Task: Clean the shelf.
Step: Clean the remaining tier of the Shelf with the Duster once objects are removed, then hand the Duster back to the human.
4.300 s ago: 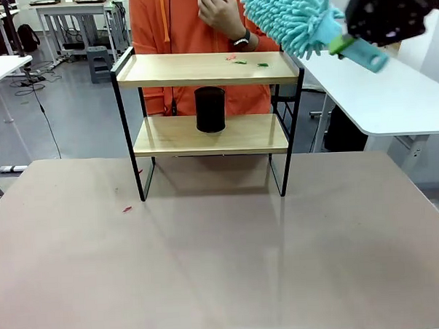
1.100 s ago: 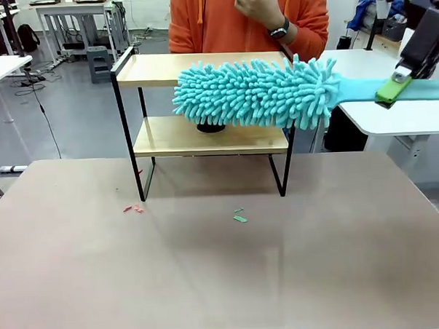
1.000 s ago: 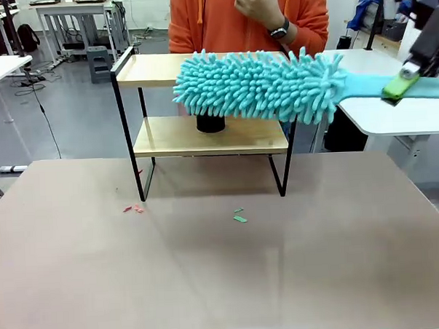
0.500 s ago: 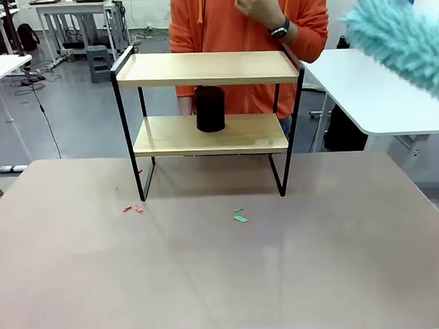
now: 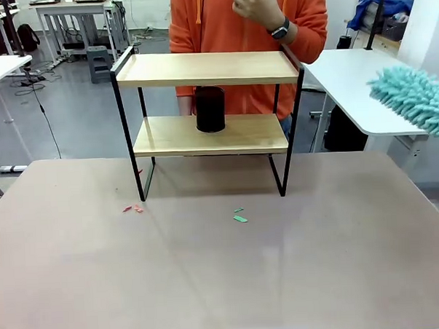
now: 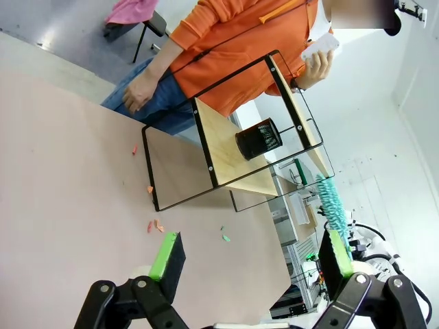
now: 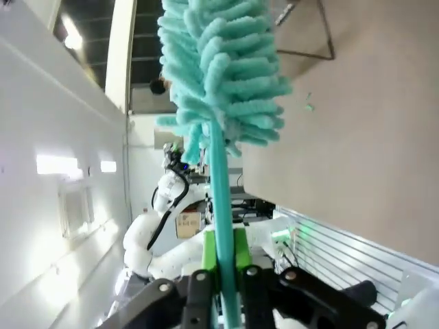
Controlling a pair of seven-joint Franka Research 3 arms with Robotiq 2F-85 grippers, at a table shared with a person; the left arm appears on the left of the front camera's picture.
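- The duster (image 7: pixel 221 75) is pinched by the right gripper (image 7: pixel 223 264).
- The left gripper (image 6: pixel 251 252) is spread wide, empty.
- Scraps (image 5: pixel 240 218) are scattered on the table (image 5: pixel 210 281) before the shelf (image 5: pixel 208 69).

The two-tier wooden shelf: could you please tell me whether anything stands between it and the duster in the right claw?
Nothing visible stands between the fluffy teal duster in the right claw and the black-framed wooden shelf. On its lower board, a black mesh cup would likely block a sweep.
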